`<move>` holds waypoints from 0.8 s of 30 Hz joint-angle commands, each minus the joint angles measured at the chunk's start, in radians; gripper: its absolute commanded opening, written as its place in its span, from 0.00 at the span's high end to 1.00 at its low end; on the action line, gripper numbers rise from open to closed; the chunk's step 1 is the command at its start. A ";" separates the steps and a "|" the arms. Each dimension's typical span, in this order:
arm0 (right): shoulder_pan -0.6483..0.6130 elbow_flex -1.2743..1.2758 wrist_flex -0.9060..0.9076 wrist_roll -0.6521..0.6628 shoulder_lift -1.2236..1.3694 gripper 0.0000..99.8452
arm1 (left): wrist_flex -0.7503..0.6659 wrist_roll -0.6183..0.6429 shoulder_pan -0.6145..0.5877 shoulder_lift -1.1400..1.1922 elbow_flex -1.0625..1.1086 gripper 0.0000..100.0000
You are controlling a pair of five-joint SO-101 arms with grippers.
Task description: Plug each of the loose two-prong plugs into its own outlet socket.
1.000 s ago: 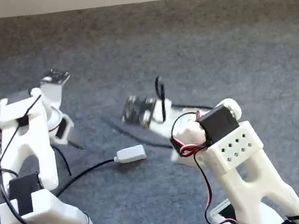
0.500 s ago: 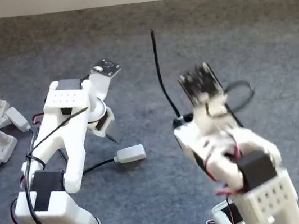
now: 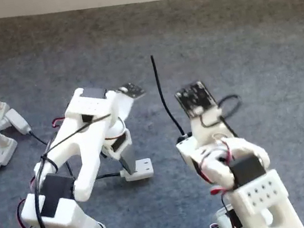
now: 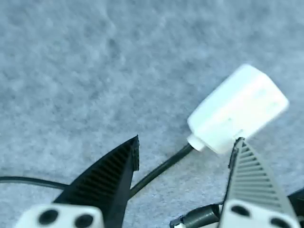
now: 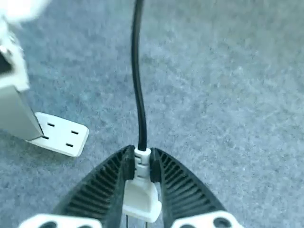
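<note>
I'm holding the left gripper (image 4: 186,141) spread wide, with its fingers (image 4: 111,175) straddling the cord end of the white outlet socket (image 4: 237,108). The socket is lying flat on the grey carpeted table (image 4: 71,57). The right gripper (image 5: 140,154) is clamping a white two-prong plug (image 5: 141,197), and its black cord (image 5: 137,71) is running out ahead. In the high view the socket is sitting at about 8 o'clock from the right gripper. More white plugs (image 3: 3,150) are lying at the 9 o'clock edge.
</note>
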 commanded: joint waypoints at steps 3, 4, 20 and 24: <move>0.012 -0.194 0.007 0.005 0.234 0.99 | 0.031 0.003 -0.071 -0.171 -0.038 0.69; 0.008 -0.225 0.007 0.000 0.259 0.99 | 0.031 0.003 -0.096 -0.211 -0.048 0.69; -0.325 -0.460 -0.180 -0.190 0.323 0.99 | -0.204 0.049 -0.170 -1.483 0.667 0.69; -0.378 -0.429 -0.225 -0.209 0.323 0.99 | -0.249 0.153 -0.168 -1.727 0.826 0.64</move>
